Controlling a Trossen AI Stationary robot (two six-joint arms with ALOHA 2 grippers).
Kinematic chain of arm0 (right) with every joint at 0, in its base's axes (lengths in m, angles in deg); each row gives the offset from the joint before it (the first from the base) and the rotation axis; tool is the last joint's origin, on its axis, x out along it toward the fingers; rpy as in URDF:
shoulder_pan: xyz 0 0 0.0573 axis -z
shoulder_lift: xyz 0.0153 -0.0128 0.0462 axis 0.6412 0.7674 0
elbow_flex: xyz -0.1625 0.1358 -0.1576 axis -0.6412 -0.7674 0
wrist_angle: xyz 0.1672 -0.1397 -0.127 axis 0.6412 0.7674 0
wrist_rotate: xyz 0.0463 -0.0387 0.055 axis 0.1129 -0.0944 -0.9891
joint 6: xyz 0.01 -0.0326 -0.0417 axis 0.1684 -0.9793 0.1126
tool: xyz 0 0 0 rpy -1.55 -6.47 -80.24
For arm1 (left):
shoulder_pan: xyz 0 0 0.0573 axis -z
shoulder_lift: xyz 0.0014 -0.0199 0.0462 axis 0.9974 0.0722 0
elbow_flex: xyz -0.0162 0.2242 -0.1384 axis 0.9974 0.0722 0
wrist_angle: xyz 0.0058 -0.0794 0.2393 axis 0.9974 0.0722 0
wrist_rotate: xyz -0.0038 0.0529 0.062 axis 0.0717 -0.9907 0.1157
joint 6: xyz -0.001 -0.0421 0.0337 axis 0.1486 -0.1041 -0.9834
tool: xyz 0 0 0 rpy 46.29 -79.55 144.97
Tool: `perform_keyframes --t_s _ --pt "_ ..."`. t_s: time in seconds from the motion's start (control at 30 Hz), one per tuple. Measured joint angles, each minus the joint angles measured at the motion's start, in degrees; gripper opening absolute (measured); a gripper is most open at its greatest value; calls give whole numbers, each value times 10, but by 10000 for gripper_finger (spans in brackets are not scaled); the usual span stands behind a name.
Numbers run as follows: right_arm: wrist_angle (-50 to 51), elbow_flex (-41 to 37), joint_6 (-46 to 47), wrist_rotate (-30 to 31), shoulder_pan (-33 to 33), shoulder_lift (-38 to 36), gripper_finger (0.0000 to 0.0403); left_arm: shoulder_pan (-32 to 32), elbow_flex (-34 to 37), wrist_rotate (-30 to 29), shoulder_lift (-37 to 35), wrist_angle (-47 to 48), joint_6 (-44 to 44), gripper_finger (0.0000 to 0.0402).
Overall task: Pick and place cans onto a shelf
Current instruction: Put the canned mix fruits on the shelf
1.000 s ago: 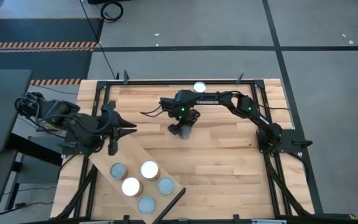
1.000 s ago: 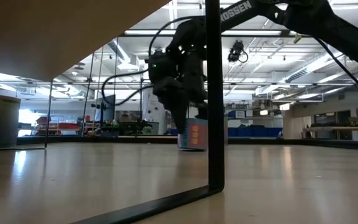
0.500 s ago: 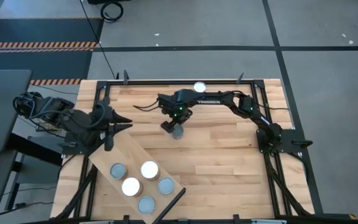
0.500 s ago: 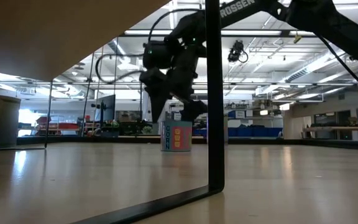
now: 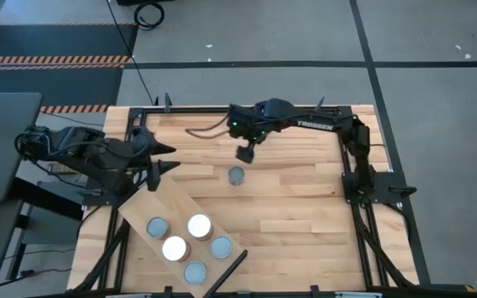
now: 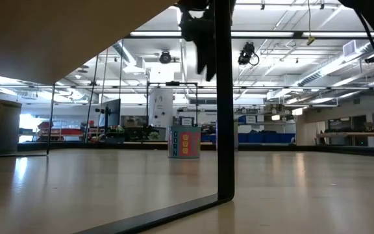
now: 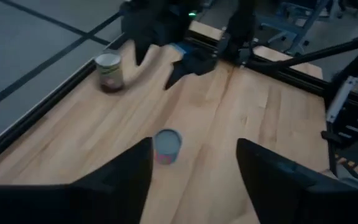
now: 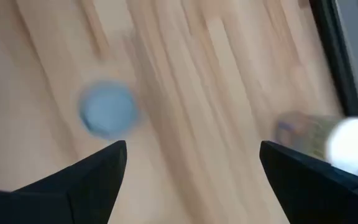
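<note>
Both grippers empty, one can alone mid-table, five cans on the shelf

Left gripper at the table's left edge, above the shelf's far end, fingers spread apart, holding nothing, pointed toward the lone can standing upright mid-table; shelf lies diagonally at the near-left corner with five upright cans clustered on it, two white-topped, three grey-blue; right gripper raised just beyond the lone can, fingers wide apart, clear of it; another white-topped can stands at the table's far edge
</note>
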Motion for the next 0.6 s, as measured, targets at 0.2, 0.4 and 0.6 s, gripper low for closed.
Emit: perform_keyframes --t_s 0.2,0.4,0.6 --pt "5 -58 -107 4 0 0 374 -17 0 4 -1 -24 -4 267" --pt "-136 -191 -134 2 -10 2 374 -18 0 4 -1 -27 -6 254" --pt "-279 -296 -163 -4 -26 2 374 -18 0 -1 -1 -26 10 238"
